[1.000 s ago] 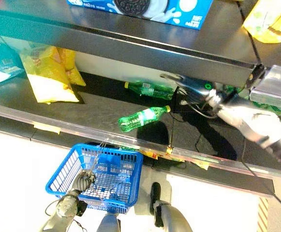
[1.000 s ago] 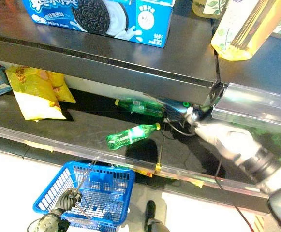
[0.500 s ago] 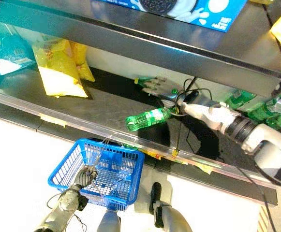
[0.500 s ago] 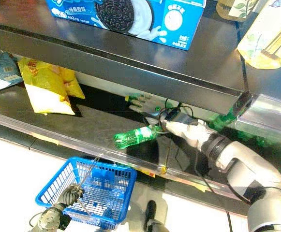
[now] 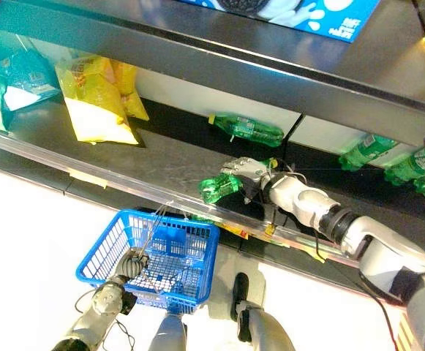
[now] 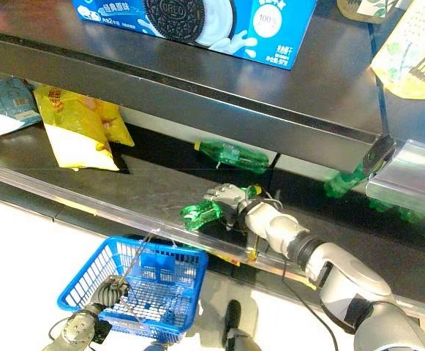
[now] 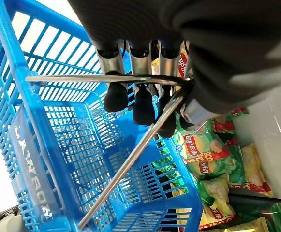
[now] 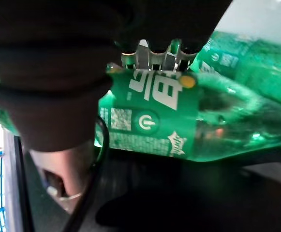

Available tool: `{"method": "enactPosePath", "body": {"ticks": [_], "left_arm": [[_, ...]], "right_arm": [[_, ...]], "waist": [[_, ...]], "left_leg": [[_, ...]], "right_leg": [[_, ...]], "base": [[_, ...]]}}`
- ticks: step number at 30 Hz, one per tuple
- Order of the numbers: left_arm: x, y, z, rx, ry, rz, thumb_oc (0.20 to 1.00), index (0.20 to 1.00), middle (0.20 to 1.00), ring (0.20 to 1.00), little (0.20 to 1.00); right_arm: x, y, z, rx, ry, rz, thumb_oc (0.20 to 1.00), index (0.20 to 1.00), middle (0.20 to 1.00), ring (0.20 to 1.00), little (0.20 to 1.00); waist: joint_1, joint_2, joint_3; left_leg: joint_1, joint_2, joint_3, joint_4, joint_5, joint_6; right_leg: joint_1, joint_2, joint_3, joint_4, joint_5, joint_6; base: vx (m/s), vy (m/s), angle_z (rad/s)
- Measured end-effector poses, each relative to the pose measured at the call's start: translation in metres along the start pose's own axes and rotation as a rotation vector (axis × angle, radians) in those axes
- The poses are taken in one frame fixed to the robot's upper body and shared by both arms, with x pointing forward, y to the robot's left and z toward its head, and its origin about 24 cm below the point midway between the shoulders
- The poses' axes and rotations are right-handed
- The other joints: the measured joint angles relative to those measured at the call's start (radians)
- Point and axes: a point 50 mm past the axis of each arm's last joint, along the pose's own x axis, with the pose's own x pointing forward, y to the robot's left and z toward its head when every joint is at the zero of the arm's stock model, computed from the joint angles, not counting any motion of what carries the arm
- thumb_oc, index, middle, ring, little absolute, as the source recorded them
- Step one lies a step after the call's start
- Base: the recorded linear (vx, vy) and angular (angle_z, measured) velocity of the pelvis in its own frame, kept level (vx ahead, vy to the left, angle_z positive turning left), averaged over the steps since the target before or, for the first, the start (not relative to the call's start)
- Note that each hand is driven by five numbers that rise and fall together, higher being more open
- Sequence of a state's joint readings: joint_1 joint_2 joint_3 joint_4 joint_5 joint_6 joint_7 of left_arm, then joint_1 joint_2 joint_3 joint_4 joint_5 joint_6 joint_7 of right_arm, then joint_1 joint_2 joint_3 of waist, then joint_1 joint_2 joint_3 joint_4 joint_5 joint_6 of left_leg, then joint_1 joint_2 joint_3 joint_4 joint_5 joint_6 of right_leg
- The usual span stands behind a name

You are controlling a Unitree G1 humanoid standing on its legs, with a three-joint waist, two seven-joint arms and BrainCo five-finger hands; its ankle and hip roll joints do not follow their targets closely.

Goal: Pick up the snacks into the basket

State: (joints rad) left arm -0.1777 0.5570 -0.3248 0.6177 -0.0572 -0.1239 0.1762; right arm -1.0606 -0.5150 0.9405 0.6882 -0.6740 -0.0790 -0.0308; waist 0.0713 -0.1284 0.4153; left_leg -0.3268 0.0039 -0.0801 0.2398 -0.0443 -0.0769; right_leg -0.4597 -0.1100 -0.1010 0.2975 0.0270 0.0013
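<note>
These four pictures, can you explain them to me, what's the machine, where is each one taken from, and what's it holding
It is a humanoid robot in front of store shelves. Two pictures come from a stereo camera on its head, looking down; the other two come from cameras on its wrists, looking along each hand from very close.

The left hand is low down, with its fingers hooked round the wire handle of a blue basket. The right hand reaches onto the lower shelf and is open over a green bottle that lies on its side near the front edge; its wrist view shows that bottle up close.

Also on that shelf are another green bottle further back and yellow snack bags. A blue cookie box sits on the shelf above.
</note>
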Motion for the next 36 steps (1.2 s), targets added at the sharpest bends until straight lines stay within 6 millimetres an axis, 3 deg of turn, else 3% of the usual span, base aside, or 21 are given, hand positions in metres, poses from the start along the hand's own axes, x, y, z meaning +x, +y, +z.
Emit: {"method": "enactPosePath", "body": {"ticks": [8, 9, 10, 11, 13, 20, 33, 36], "left_arm": [[0.0, -0.001, 0.0, 0.001, -0.002, -0.003, 0.2, 0.2, 0.2, 0.2, 0.2], [0.0, -0.002, 0.0, 0.0, -0.002, -0.005, 0.2, 0.2, 0.2, 0.2, 0.2], [0.0, -0.002, 0.001, -0.003, -0.002, -0.006, 0.2, 0.2, 0.2, 0.2, 0.2], [0.0, -0.003, 0.001, -0.005, -0.003, -0.008, 0.2, 0.2, 0.2, 0.2, 0.2], [0.0, -0.004, 0.001, -0.005, -0.004, -0.013, 0.2, 0.2, 0.2, 0.2, 0.2], [0.001, -0.007, 0.006, -0.018, -0.02, -0.033, 0.2, 0.2, 0.2, 0.2, 0.2], [0.001, -0.008, 0.007, -0.045, -0.018, -0.056, 0.2, 0.2, 0.2, 0.2, 0.2], [0.002, -0.008, 0.007, -0.05, -0.02, -0.064, 0.2, 0.2, 0.2, 0.2, 0.2]], "right_arm": [[-0.001, 0.01, 0.002, 0.019, 0.009, 0.027, 1.0, 1.0, 1.0, 1.0, 1.0], [-0.001, 0.01, 0.002, 0.022, 0.013, 0.026, 0.771, 0.771, 0.771, 0.771, 0.771], [0.0, 0.01, 0.003, 0.027, 0.015, 0.025, 0.771, 0.771, 0.771, 0.771, 0.771], [0.001, 0.01, 0.003, 0.055, 0.025, 0.019, 0.304, 0.304, 0.304, 0.304, 0.304], [0.002, 0.008, 0.003, 0.073, 0.03, 0.007, 0.2, 0.2, 0.2, 0.2, 0.2], [0.005, -0.003, -0.006, 0.1, 0.078, -0.041, 0.2, 0.2, 0.2, 0.2, 0.2], [0.0, 0.001, -0.016, 0.108, 0.109, -0.002, 0.2, 0.2, 0.2, 0.2, 0.2], [-0.009, 0.003, -0.019, 0.211, 0.107, -0.013, 0.2, 0.2, 0.2, 0.2, 0.2]], "waist": [[0.0, 0.004, 0.003], [0.0, 0.007, 0.004], [-0.001, 0.01, 0.006], [-0.002, 0.011, 0.005], [0.0, 0.014, 0.005], [0.024, 0.034, 0.003], [0.032, 0.048, 0.003], [0.038, 0.049, 0.003]], "left_leg": [[0.0, -0.001, -0.006, -0.001, 0.005, -0.003], [-0.001, -0.001, -0.007, -0.002, 0.006, -0.004], [-0.001, -0.001, -0.007, -0.002, 0.006, -0.005], [-0.001, -0.001, -0.008, -0.001, 0.006, -0.005], [-0.003, -0.002, -0.009, -0.001, 0.007, -0.006], [-0.018, -0.005, -0.042, -0.002, 0.018, -0.02], [-0.017, -0.026, -0.101, -0.001, 0.025, -0.027], [-0.017, -0.028, -0.097, 0.004, 0.025, -0.027]], "right_leg": [[-0.007, -0.002, -0.001, 0.019, -0.007, -0.002], [-0.007, -0.002, -0.002, 0.021, -0.008, -0.001], [-0.008, -0.003, -0.002, 0.023, -0.009, -0.002], [-0.011, -0.004, -0.002, 0.031, -0.013, -0.002], [-0.016, -0.005, -0.003, 0.038, -0.017, -0.004], [-0.036, -0.016, -0.035, 0.085, -0.044, -0.017], [-0.036, -0.048, -0.073, 0.153, -0.098, -0.017], [-0.035, -0.05, -0.072, 0.152, -0.098, -0.017]], "base": [[-0.01, -0.012, 0.01], [-0.04, -0.031, 0.03], [-0.03, -0.027, 0.02], [0.0, 0.0, 0.0], [-0.02, -0.012, 0.03], [-0.03, -0.028, 0.15], [-0.04, -0.006, 0.15], [-0.01, 0.055, 0.0]]}}
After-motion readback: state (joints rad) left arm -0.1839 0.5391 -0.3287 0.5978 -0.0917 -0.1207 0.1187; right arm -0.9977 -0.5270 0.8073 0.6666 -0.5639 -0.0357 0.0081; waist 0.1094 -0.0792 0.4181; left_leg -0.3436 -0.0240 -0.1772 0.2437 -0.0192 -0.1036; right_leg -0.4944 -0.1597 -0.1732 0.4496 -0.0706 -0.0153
